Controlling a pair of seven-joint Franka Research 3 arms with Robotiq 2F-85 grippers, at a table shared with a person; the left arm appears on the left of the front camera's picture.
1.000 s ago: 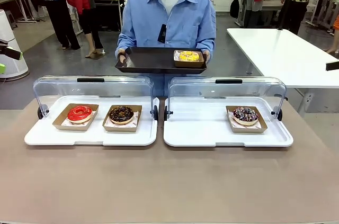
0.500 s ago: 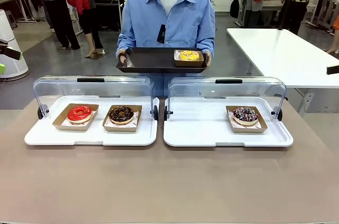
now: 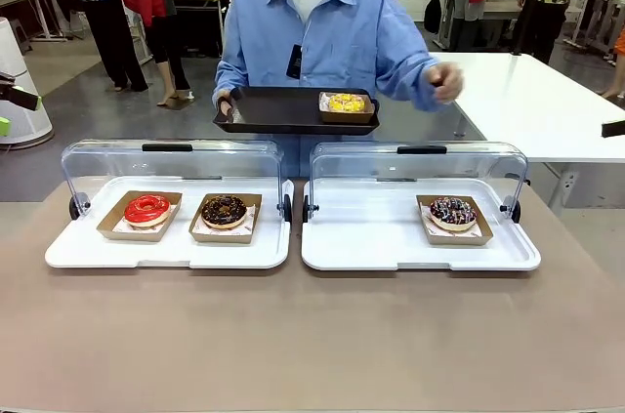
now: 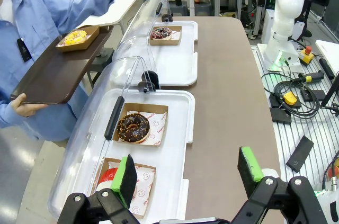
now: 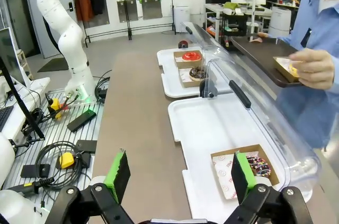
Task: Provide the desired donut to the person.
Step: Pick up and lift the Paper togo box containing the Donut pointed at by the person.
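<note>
Donut choice pending, judging by the scene. Well below the black serving tray [image 3: 283,110] and left: red-glazed donut [image 3: 146,208], then chocolate donut [image 3: 224,210]. On the tray's right end: yellow donut [image 3: 346,102]. Just right of the tray, in the air: the person's [image 3: 322,32] free hand [image 3: 445,81], probably about to point. Below-right of the tray: sprinkled donut [image 3: 452,211]. Left gripper [image 4: 188,171] and right gripper [image 5: 180,175] spread wide, empty. Next, likely: read the gesture, then reach for that donut.
</note>
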